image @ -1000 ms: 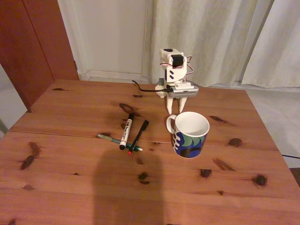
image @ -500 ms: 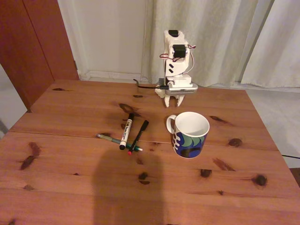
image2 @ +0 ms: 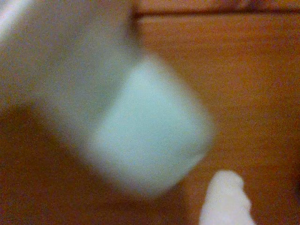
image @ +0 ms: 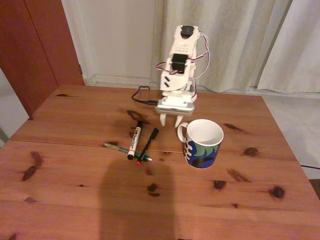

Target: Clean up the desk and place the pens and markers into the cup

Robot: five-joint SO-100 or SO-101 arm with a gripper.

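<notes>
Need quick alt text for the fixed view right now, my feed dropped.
White arm's gripper hangs open and empty above the desk, between the cup and three items lying left of it: white marker, black pen, green pen. Nothing is in the cup.

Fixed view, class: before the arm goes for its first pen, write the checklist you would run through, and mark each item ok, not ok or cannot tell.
1. Gripper empty, fingers apart: ok.
2. White marker, black pen and teal pen lie on the desk: ok.
3. Pens separated for a clean grasp: not ok, they cross.
4. Cup upright, mouth free: ok.
5. Wrist view sharp: not ok, blurred.
</notes>
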